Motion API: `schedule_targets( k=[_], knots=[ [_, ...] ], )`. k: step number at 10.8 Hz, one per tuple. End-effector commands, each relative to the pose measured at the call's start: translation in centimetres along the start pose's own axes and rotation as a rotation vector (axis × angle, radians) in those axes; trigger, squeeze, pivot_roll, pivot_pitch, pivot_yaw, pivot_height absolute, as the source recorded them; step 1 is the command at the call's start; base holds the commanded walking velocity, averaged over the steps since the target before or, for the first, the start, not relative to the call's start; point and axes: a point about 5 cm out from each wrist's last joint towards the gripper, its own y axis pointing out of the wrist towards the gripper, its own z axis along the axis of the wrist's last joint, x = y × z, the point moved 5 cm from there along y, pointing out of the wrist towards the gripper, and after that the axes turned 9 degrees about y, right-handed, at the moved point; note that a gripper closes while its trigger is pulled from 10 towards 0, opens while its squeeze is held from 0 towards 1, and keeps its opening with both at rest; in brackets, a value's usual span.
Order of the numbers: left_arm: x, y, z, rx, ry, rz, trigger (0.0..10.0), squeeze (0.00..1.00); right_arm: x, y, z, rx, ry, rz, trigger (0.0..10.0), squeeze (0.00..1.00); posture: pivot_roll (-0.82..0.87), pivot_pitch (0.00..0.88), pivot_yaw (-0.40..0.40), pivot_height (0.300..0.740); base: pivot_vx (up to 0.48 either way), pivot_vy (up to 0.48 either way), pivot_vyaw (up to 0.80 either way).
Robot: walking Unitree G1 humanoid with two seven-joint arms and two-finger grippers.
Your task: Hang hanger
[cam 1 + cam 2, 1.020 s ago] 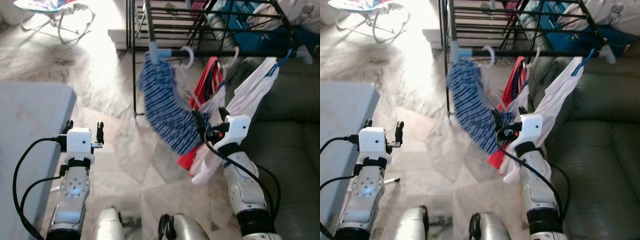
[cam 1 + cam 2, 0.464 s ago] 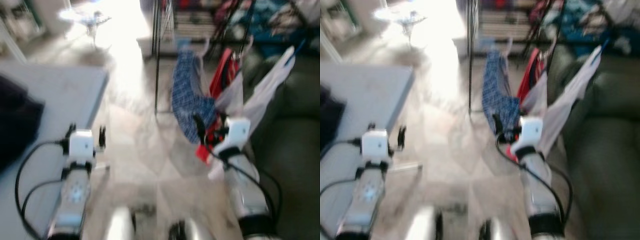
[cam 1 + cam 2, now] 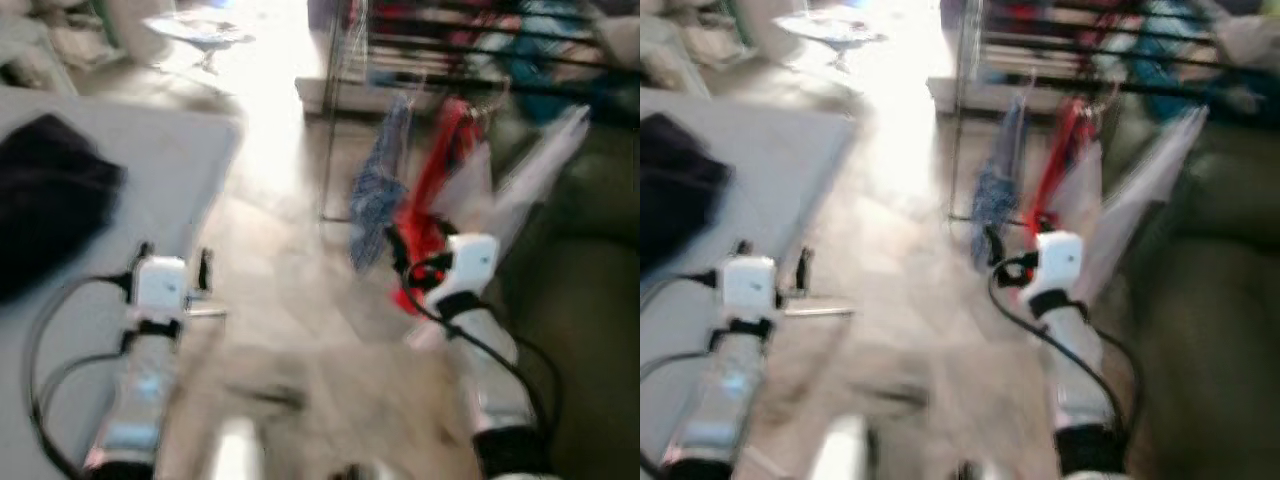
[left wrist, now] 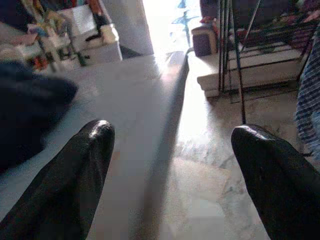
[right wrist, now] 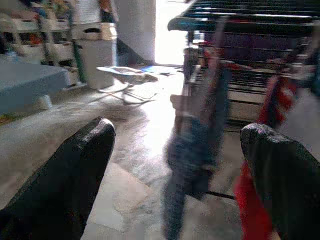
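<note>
Your view is blurred, with both grippers empty and held out in front of the robot.

Your left gripper (image 4: 170,165) and right gripper (image 5: 177,165) both stand spread apart. The blue striped garment (image 3: 378,190), red garment (image 3: 435,175) and white garment (image 3: 530,175) hang on the drying rack (image 3: 480,80), just beyond your right gripper.

no readable text, labels, numbers or signs, frames blurred
</note>
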Motion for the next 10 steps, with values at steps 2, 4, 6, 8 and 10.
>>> schedule_targets(
  k=[2, 4, 6, 8, 10],
  knots=[
    [0.8, 0.1, 0.3, 0.008, -0.010, -0.019, 10.0, 0.00, 1.4, -0.5, 0.0, -0.006, -0.019, -0.044, 10.0, 0.00, 0.10, 0.110, -0.065, 0.740, 0.000, -0.356, 0.00],
    [1.0, 0.1, 0.3, 0.006, -0.013, -0.020, 10.0, 0.00, 1.3, -0.4, -0.1, -0.011, -0.025, -0.037, 10.0, 0.00, 0.10, 0.107, -0.067, 0.740, 0.000, -0.371, 0.00],
    [0.9, 0.2, 0.0, -0.005, -0.005, -0.012, 10.0, 0.00, 1.1, -0.5, -0.3, -0.022, -0.029, -0.020, 10.0, 0.00, 0.10, 0.105, -0.070, 0.740, 0.000, -0.354, 0.00],
    [0.8, 0.3, -1.0, -0.047, 0.021, -0.009, 10.0, 0.00, 0.9, -0.3, -0.4, -0.024, -0.018, -0.008, 10.0, 0.00, 0.11, 0.113, -0.069, 0.740, 0.000, 0.000, 0.65],
    [-1.1, -0.6, -2.3, -0.116, 0.037, 0.077, 10.0, 0.00, 0.9, -0.3, -0.3, -0.021, -0.012, -0.009, 10.0, 0.00, 0.12, 0.145, -0.067, 0.740, 0.000, 0.000, 0.80]
  ],
)
